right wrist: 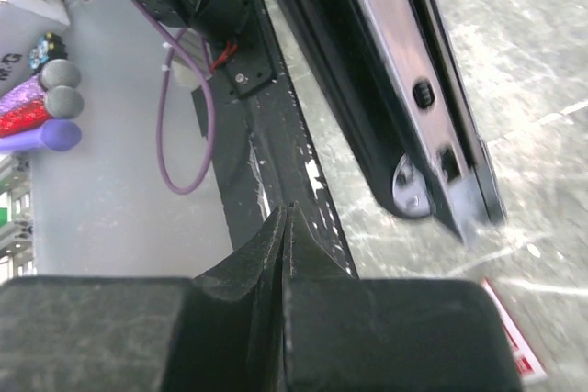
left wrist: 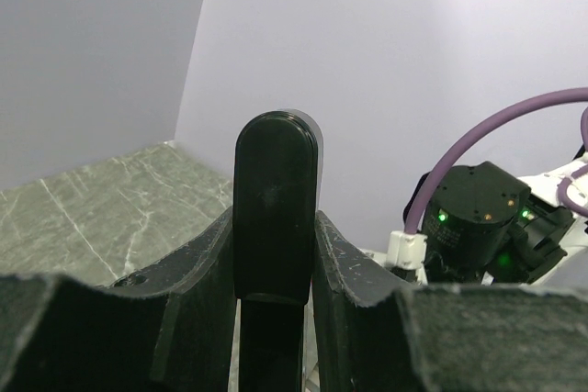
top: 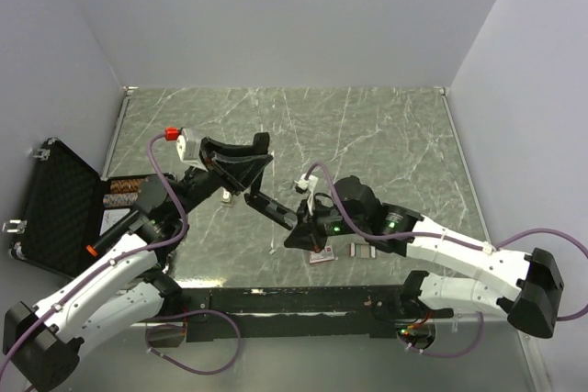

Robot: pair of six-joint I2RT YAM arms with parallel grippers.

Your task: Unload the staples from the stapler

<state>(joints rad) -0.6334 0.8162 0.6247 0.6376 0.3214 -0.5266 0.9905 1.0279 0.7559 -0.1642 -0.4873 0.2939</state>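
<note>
The black stapler is swung open and held tilted above the table. My left gripper is shut on its upper arm, which stands between the jaws in the left wrist view. The stapler's lower magazine arm, with a silvery channel, slopes down towards my right gripper. My right gripper has its jaws pressed together with nothing seen in them, just beside the magazine's tip. A small open tray with white ends lies on the table under the right wrist. A small red-and-white box lies next to it, and its corner shows in the right wrist view.
An open black foam-lined case stands off the table's left edge, with small items beside it. A black mounting rail runs along the near edge. Grey walls close in the green marble tabletop on three sides.
</note>
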